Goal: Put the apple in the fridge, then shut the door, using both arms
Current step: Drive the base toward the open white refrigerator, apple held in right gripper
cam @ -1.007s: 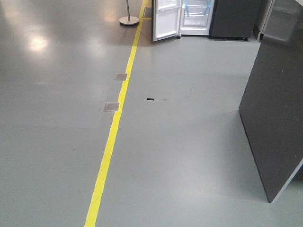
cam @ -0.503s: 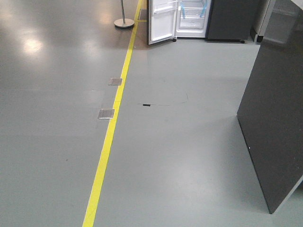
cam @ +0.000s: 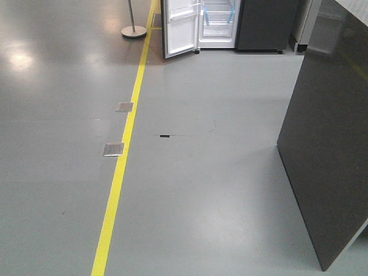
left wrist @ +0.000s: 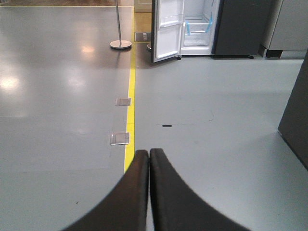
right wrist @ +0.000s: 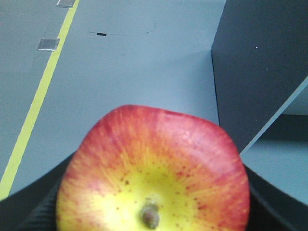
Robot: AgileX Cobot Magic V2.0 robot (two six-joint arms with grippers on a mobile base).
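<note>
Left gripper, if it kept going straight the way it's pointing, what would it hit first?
Nothing close: the left gripper, shut and empty, points over bare floor beside the yellow line. Far ahead, roughly in line, stands the open door of the fridge, though depth is unclear.

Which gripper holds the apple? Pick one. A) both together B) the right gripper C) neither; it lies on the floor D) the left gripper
B: in the right wrist view the apple sits clamped between the black fingers of the right gripper, while the left gripper is shut on nothing.
</note>
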